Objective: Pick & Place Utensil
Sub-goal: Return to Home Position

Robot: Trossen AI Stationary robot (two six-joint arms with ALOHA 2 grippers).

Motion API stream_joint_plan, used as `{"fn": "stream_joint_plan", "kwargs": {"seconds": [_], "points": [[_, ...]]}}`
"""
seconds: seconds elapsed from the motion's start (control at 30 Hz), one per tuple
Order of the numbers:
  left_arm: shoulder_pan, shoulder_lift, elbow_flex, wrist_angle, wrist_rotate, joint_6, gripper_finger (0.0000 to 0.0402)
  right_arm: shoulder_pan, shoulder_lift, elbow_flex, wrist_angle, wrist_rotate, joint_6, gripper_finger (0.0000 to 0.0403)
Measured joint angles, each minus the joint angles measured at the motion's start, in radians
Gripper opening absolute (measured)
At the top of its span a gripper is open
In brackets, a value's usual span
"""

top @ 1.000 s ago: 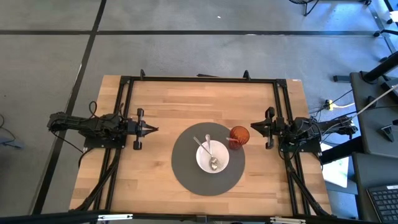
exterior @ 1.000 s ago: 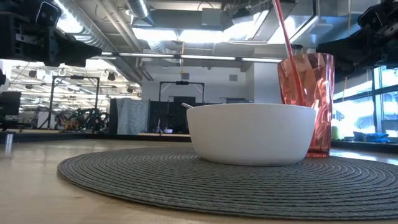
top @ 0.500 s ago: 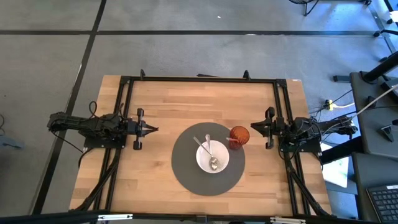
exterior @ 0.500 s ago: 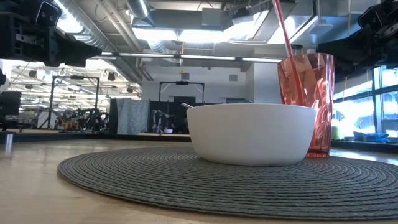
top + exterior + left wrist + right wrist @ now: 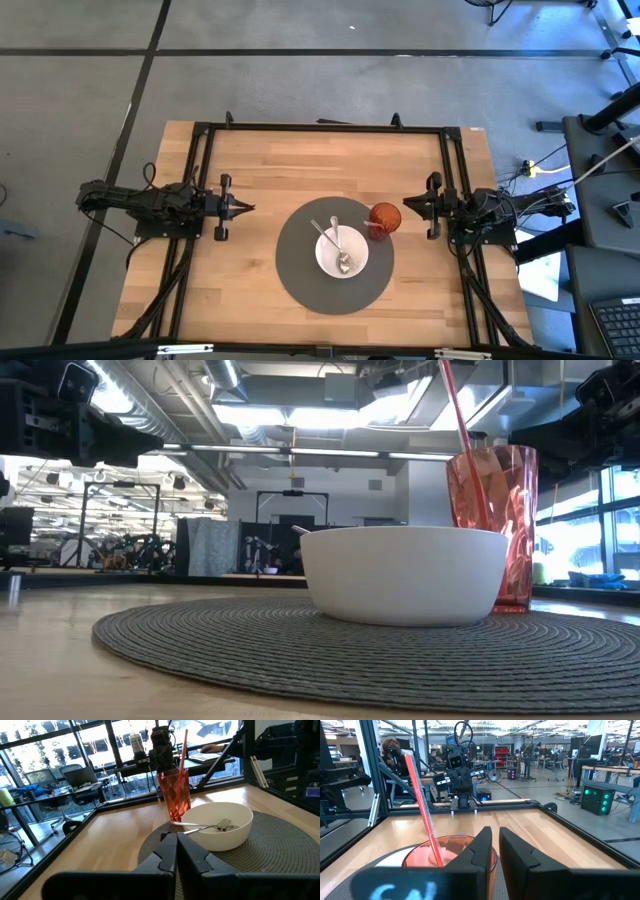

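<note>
Plainly, the orange cup [image 5: 385,216] with its orange straw [image 5: 458,420] is being carried by the gray mat [image 5: 300,275], just beside the white bowl [image 5: 358,252] on the right arm's side. The right gripper [image 5: 406,205], clenched on nothing, is being held near the cup and pointed straight at it, so any retreat is being judged safest straight backward. The left gripper [image 5: 250,207], likewise clenched and empty, is being held well apart across the tabletop [image 5: 270,160].

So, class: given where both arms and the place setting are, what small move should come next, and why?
Probably none beyond settling at home. The orange cup, straw inside, stands on the gray mat beside the white bowl, and the left pincer and right pincer sit off the mat at the table's sides, holding nothing.
</note>
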Motion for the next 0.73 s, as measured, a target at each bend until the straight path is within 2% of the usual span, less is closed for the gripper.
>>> {"fn": "stream_joint_plan", "kwargs": {"seconds": [0.73], "points": [[0.0, 0.0, 0.0, 0.0, 0.0, 0.0, 0.0005, 0.0, 0.0, 0.0, 0.0, 0.0, 0.0, 0.0037]]}}
